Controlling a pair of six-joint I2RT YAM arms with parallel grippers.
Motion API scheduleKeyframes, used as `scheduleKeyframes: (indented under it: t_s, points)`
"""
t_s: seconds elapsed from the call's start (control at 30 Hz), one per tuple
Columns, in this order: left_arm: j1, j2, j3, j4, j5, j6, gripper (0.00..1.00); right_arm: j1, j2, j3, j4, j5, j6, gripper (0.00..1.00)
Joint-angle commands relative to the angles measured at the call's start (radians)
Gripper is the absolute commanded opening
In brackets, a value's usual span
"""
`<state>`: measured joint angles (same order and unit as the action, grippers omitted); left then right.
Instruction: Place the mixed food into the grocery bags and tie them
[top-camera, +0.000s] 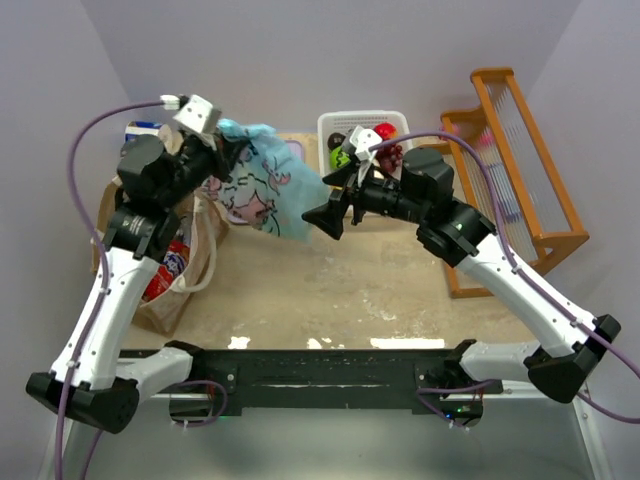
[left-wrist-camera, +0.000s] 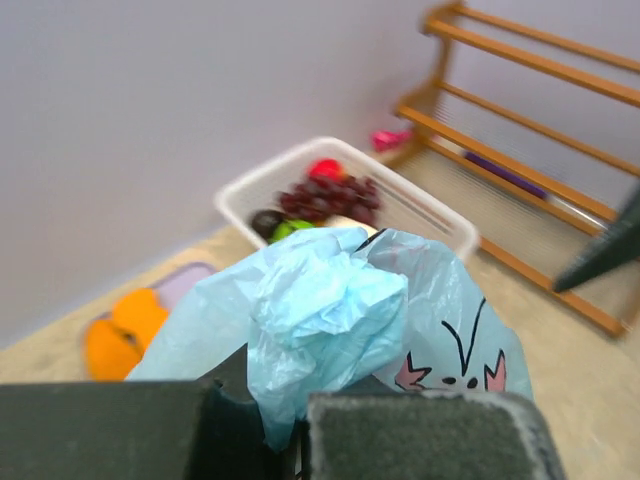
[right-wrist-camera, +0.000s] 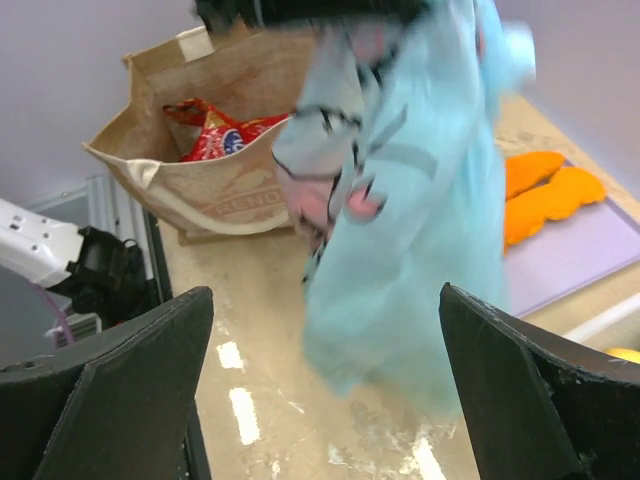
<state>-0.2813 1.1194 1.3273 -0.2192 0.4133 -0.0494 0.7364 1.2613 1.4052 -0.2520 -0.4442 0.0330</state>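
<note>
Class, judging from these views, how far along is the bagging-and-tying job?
Done: brown paper bag holds a red packet. In hand: left gripper pinches the blue bag's bunched top; right gripper open beside it. Left: grapes sit in the white basket; no knot visible.

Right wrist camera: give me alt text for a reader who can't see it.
A light-blue translucent plastic bag with pink cartoon prints hangs over the table, ahead of the open right end effector. Behind, at left, a brown paper bag holds a red snack packet; at right, orange slabs lie on a lilac board.
</note>
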Motion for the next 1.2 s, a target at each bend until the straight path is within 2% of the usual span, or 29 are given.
scheduleKeyframes:
  t_s: [0.0,0.2,0.33,0.43,0.57,0.87,1.17]
  points:
    - [0.030,-0.092,0.124,0.092,-0.455,0.045,0.00,-0.008,-0.020,-0.035,0.030,0.153,-0.004,0.99]
    - [0.036,-0.122,0.203,0.075,-0.753,0.170,0.00,-0.014,-0.037,-0.074,0.028,0.303,0.002,0.99]
    - [0.037,-0.148,0.217,0.047,-0.838,0.233,0.00,-0.015,-0.046,-0.097,0.028,0.320,-0.001,0.99]
    - [0.036,-0.176,0.182,0.024,-0.912,0.269,0.00,-0.015,-0.051,-0.117,0.025,0.317,-0.002,0.99]
    - [0.036,-0.242,0.078,0.070,-1.057,0.333,0.00,-0.017,-0.048,-0.146,0.022,0.306,-0.002,0.99]
    - [0.036,-0.293,0.066,0.083,-1.117,0.395,0.00,-0.015,-0.028,-0.160,0.005,0.299,-0.002,0.99]
    - [0.037,-0.285,0.099,0.060,-1.108,0.441,0.00,-0.017,-0.014,-0.169,0.003,0.283,0.001,0.99]
